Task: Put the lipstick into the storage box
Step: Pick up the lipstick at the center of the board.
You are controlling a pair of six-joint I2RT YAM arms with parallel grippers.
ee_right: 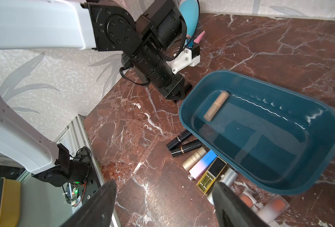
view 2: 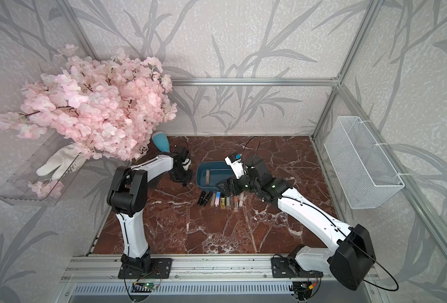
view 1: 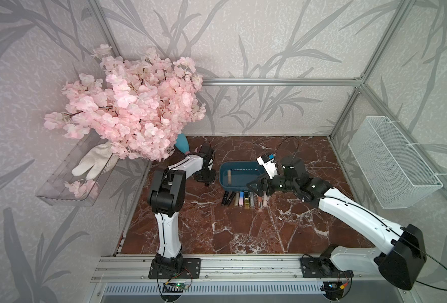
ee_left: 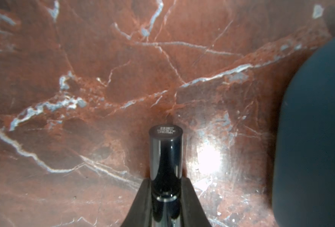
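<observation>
Left wrist view: my left pincer [ee_left: 165, 182] clamped on black lipstick [ee_left: 165, 153], storage box [ee_left: 316, 137] just beside; right pincer [ee_right: 164, 183] wide.

Left arm [view 1: 168, 236], right arm [view 1: 361, 217]: white shells, black joints, thin black cables.

My left gripper [ee_left: 165, 183] is clamped on a glossy black lipstick [ee_left: 165, 149], its flat printed end facing my wrist camera. Part of the dark teal storage box [ee_left: 316, 127] shows nearby, clear of the lipstick.
</observation>
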